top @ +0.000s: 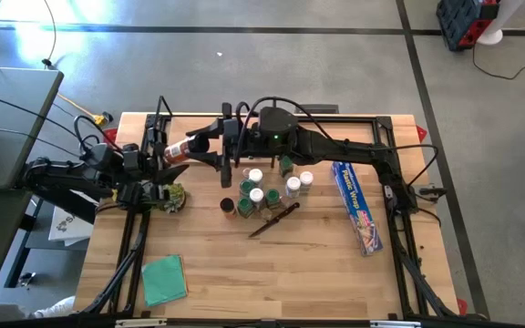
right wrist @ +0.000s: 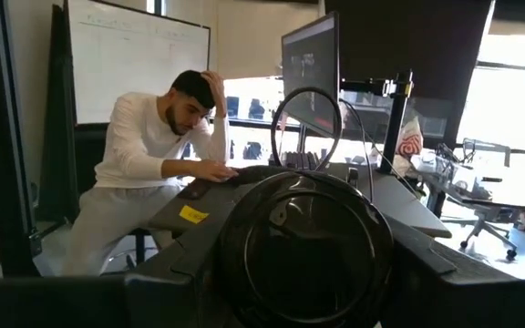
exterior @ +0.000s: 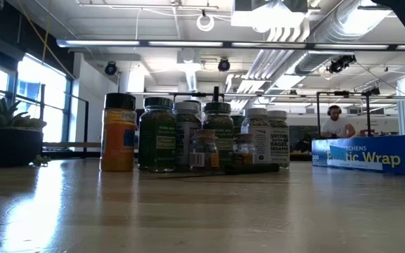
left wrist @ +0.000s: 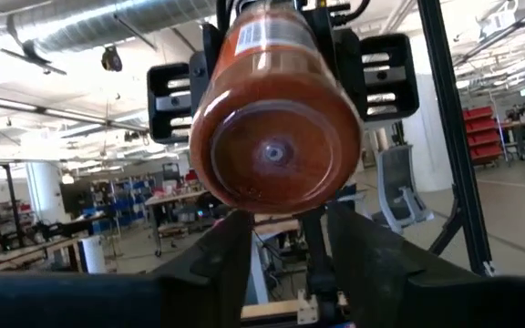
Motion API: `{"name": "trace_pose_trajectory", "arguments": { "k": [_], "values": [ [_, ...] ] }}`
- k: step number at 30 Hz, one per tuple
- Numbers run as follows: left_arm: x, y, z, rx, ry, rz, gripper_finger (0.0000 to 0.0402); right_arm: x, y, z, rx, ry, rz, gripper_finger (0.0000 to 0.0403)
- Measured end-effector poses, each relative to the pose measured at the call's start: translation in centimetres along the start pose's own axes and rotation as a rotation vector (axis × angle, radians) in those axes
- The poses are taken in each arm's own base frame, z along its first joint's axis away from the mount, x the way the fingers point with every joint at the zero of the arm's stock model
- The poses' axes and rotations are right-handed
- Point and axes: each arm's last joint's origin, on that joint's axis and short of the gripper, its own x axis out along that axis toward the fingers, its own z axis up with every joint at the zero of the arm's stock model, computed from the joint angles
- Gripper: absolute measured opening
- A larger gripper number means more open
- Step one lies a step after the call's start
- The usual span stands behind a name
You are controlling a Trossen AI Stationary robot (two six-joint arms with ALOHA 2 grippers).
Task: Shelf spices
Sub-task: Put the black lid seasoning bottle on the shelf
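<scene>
Jar passed between 2 pincers, upper centre of frame.
I see the right pincer (top: 215, 144) gripping the red-brown jar (top: 179, 151); the left pincer (top: 164, 162) half-closed just short of its base, counter (top: 272, 273) bare below.

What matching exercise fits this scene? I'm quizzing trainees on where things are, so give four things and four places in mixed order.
Things:
1. blue wrap box
2. knife
3. green flat pad
4. reddish-brown jar

Places:
A. held off the table, lying sideways in the right gripper
B. flat on the right part of the table
C. flat near the table's left front corner
D. flat just in front of the cluster of standing jars

Pairs: 1-B, 2-D, 3-C, 4-A
</scene>
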Motion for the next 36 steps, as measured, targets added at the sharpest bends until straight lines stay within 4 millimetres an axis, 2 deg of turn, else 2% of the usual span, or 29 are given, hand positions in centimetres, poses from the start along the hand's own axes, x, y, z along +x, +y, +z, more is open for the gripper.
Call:
{"name": "trace_pose_trajectory", "arguments": {
  "k": [6,14,31,36],
  "values": [
    [-0.2,0.1,0.2,0.030,-0.010,0.003,0.0091,0.0,0.1,-0.3,0.018,0.038,0.006,0.0188],
    [-1.2,0.4,0.8,0.038,-0.035,0.012,0.0060,-0.1,0.1,-0.6,0.025,0.075,-0.007,0.0188],
    [-1.3,0.4,0.8,0.034,-0.038,0.013,0.0056,-0.3,0.0,-1.4,0.029,0.170,-0.008,0.0188],
    [-1.3,0.6,0.2,0.066,0.049,0.087,0.0058,-0.3,-0.9,-1.6,0.000,0.177,-0.027,0.0188]
  ]
}}
